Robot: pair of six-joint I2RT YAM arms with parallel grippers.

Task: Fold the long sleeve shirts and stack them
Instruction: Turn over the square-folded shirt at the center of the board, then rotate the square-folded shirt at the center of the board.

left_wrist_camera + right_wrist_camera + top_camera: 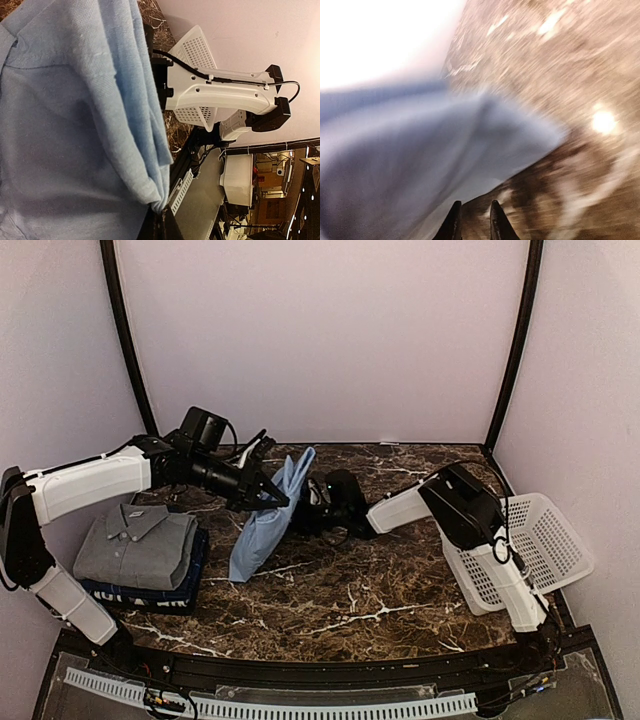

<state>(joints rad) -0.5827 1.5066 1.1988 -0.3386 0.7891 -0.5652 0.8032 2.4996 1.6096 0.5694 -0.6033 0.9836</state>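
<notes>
**Left gripper (268,496) holds up the light blue shirt (262,530)**

It is clenched on the cloth, which hangs just right of the folded grey shirt (135,545), probably to drape straight for folding. Right gripper (473,222), farther right, is slightly parted and empty.

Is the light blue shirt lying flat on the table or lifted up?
Lifted: the light blue shirt hangs slanting from the shut left gripper, not flat.
</notes>
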